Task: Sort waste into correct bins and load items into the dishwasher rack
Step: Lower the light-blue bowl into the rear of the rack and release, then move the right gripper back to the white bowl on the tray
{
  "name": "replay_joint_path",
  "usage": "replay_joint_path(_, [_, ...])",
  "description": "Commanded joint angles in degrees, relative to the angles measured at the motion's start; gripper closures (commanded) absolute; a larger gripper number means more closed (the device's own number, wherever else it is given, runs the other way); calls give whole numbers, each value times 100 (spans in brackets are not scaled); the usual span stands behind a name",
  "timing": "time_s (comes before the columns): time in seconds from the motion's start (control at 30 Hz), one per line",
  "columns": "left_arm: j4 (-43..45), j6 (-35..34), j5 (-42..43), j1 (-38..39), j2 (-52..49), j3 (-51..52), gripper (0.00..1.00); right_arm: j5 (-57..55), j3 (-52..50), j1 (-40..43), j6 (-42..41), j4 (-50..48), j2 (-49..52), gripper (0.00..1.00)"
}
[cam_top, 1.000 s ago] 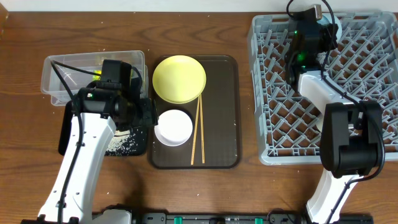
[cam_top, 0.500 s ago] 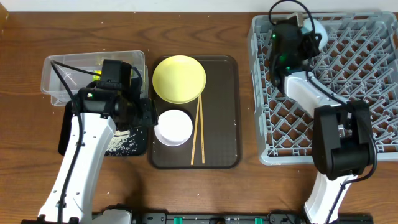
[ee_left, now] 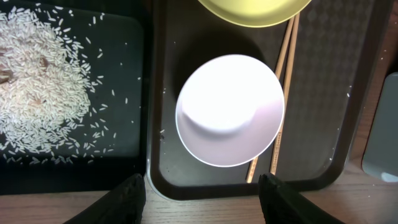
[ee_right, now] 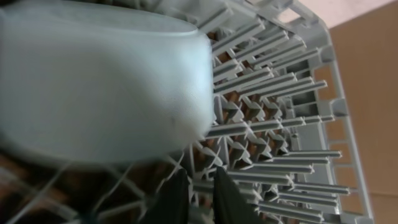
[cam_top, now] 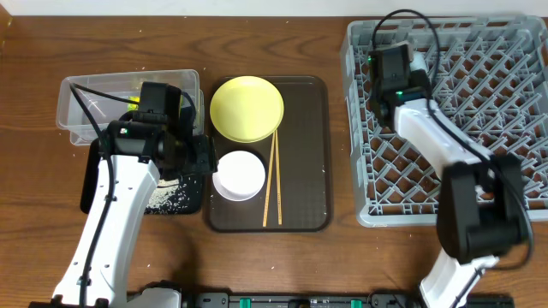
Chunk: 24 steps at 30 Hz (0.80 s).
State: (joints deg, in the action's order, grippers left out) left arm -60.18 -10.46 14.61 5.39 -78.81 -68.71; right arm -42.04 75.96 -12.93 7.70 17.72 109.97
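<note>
Right wrist view: the right fingers (ee_right: 177, 196) are drawn almost together, with only a thin gap left between them. They are empty, just clear of a smooth light blue bowl (ee_right: 93, 81), which is shown large and blurred. The bowl rests in a large square grey plastic dishwasher rack (ee_right: 280, 124), whose lattice of upright pegs is seen beneath it.

In the left wrist view the left fingers (ee_left: 127, 202) are spread wide apart and nothing is held between them. Below them a round, glossy white bowl (ee_left: 230, 111) is set upright on a large brown serving tray (ee_left: 323, 93). Two thin wooden chopsticks (ee_left: 281, 74) are laid side by side on the tray, partly hidden under the bowl's rim. The edge of a round yellow plate (ee_left: 255, 9) is seen on the same tray. Just beside it, a shallow black rectangular tray (ee_left: 124, 93) is strewn with loose white rice grains (ee_left: 37, 93), thickest at one side.

From overhead, a clear rectangular plastic tub (cam_top: 128, 75) is seen just behind the black tray. A small bright green snack wrapper (cam_top: 134, 101) is seen inside it, partly covered by the left arm. Everything is carried on a brown wood-grain worktop (cam_top: 257, 43), with the rack at its right side.
</note>
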Motion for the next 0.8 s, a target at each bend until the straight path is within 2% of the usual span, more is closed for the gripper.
replay_joint_path(0.0, [-26,31,-55,-22,20,24,39,1014,11,-74,-597,361,-776,79])
replay_joint_path(0.07, [-31,31,-55,-22,20,24,39,1589,11,-74,-599,671,-1108,68])
replay_joint_path(0.13, [-48,31,-55,-22,20,24,39,2371,11,-76,-619,994,-1445,64])
replay_joint_path(0.17, [-55,31,-57,-22,20,24,38,2815,11,-76,-682,1137,-1591,57])
replay_joint_path(0.23, [-68,31,-81,-24,20,24,35,3773,11,-76,-852,1368,-1845,49])
replay_joint_path(0.3, [-90,-9,-192,-24,20,24,35,4739,11,-92,-1152,1523,-2013,47])
replay_joint_path(0.43, [-326,-857,-1108,-46,20,24,30,6196,9,-306,-1685,1659,-2024,42])
replay_joint_path(0.57, [-522,-1207,-1342,-243,20,24,26,6496,9,-763,-1853,1727,-1847,40])
replay_joint_path(0.77, [-645,-1279,-1342,-763,20,24,22,6496,9,-1622,-2363,1650,-1270,40])
